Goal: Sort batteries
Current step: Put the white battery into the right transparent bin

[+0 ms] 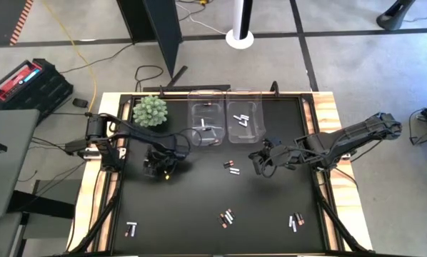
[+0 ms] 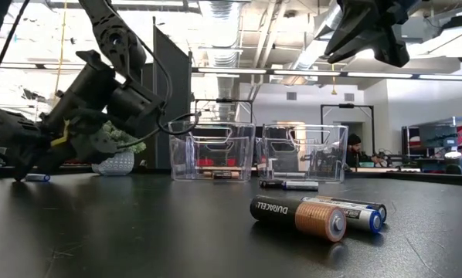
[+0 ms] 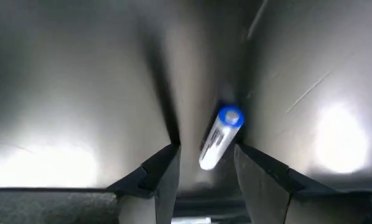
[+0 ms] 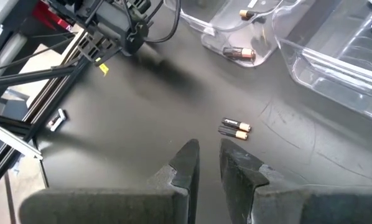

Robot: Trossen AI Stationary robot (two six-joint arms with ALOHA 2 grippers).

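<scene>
Toward the left of the high view, the left pincer [image 1: 161, 168] is hanging low over the dark table [image 1: 192, 207], just below the green plant [image 1: 150, 111]. Its wrist view is showing a white, blue-capped battery [image 3: 219, 137] lying on the mat between the two parted fingers [image 3: 161, 174], with no pad visibly touching it, so the pincer is reading as released and straddling the cell. That battery's long axis is running roughly along the gap between the fingers, only slightly tilted, which I judge to be the relation the coming closure depends on: the jaws would be squeezing across its short width. In the low view the same cell [image 2: 36, 177] is sitting at the far left beneath the left arm. At the top centre of the high view two clear bins [image 1: 224, 120] are standing side by side, each already holding a few cells. Just below them a dark pair of batteries [image 1: 231, 168] is lying on the mat, between the two arms. Right of that pair, the right pincer [image 1: 260, 165] is hovering well above the table with its fingers [image 4: 187, 163] slightly parted and holding nothing. More batteries [image 1: 226, 218] are lying scattered along the lower edge of the high view.
</scene>
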